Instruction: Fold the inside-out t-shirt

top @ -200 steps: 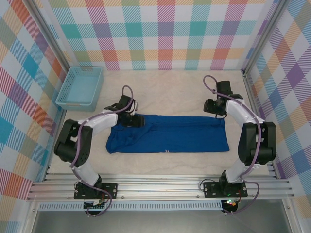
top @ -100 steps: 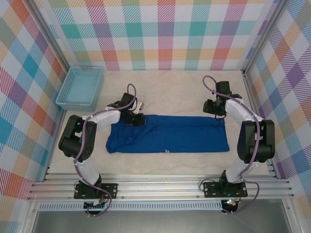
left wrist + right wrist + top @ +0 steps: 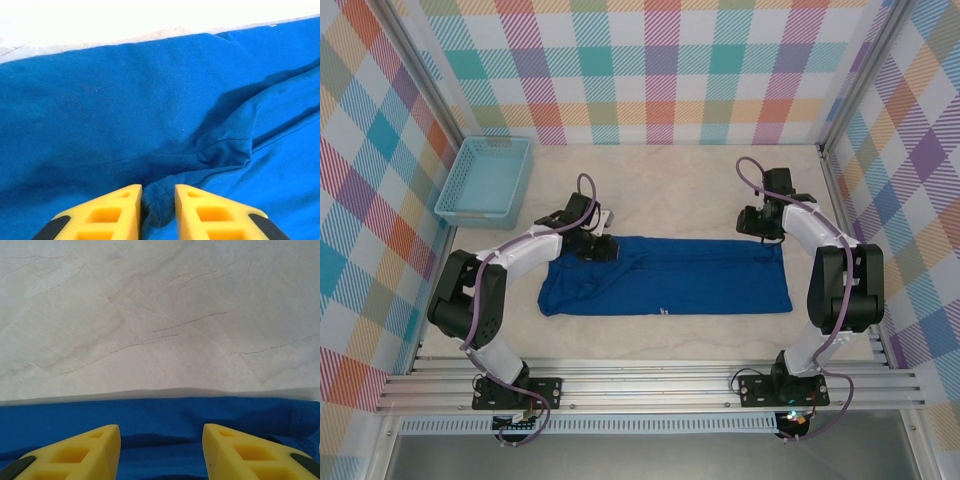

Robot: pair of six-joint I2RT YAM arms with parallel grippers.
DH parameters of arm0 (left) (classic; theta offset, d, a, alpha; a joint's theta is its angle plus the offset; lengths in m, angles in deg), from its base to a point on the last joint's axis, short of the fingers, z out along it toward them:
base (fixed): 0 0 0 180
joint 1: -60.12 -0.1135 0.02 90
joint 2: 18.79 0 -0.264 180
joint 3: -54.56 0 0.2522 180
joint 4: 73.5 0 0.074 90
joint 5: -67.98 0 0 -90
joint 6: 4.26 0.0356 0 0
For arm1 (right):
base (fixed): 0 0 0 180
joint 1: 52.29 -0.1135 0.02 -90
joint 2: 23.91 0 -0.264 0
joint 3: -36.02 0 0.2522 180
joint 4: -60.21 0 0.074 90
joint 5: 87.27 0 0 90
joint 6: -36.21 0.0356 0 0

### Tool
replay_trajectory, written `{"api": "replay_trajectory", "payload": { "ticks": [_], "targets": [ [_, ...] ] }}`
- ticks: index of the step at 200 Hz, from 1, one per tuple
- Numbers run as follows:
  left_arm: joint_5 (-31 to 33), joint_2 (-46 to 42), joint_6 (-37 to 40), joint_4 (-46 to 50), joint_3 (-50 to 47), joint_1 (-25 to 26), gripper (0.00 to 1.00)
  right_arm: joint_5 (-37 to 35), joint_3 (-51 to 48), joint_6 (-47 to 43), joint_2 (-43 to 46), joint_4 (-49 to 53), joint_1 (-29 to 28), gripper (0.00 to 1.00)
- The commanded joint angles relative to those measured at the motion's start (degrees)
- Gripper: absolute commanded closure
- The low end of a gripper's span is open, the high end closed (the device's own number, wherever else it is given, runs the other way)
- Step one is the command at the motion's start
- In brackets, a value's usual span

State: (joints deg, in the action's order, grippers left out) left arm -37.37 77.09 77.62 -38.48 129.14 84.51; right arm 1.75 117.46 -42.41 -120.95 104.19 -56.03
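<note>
The inside-out t-shirt (image 3: 670, 278) lies flat as a long royal-blue band across the middle of the table, with a tiny light print (image 3: 663, 311) at its near edge. My left gripper (image 3: 602, 247) sits at the shirt's left part. In the left wrist view its yellow fingers (image 3: 120, 210) stand part open at a raised ridge of the t-shirt (image 3: 100, 115), so my left gripper (image 3: 158, 200) is not yet shut on the cloth. My right gripper (image 3: 767, 232) hovers at the far right corner. In the right wrist view my right gripper (image 3: 161, 445) stands open over the t-shirt's (image 3: 160, 415) flat far edge.
A light blue mesh basket (image 3: 485, 180) stands at the back left by the wall. Pale cracked tabletop (image 3: 160, 315) stretches beyond the shirt's far edge. Checked walls enclose three sides, and the arm bases and rail run along the near edge.
My left gripper has partly closed at a fold in the shirt's left part, and its arm has shifted slightly. The right arm and the shirt have barely moved.
</note>
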Motion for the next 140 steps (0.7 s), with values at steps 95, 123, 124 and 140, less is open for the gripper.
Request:
{"api": "replay_trajectory", "payload": {
  "ticks": [95,123,124,140],
  "targets": [
    [-3.6,-7.5,-8.6,2.8,-6.9,12.8,1.00,-1.1,3.0,-1.4,2.4,2.6,-0.2,0.52],
    [-4.9,-7.1,-10.5,3.2,-8.1,19.0,0.99,-0.8,2.5,-1.2,2.3,2.3,-0.2,0.52],
    [-4.9,-7.0,-10.5,3.3,-8.0,19.1,0.98,-0.9,2.5,-1.2,2.3,2.2,-0.2,0.52],
    [-5.2,-6.7,-10.4,4.7,-7.2,20.5,0.85,-0.9,2.2,-1.1,2.5,2.4,-0.2,0.52]
  ]
}}
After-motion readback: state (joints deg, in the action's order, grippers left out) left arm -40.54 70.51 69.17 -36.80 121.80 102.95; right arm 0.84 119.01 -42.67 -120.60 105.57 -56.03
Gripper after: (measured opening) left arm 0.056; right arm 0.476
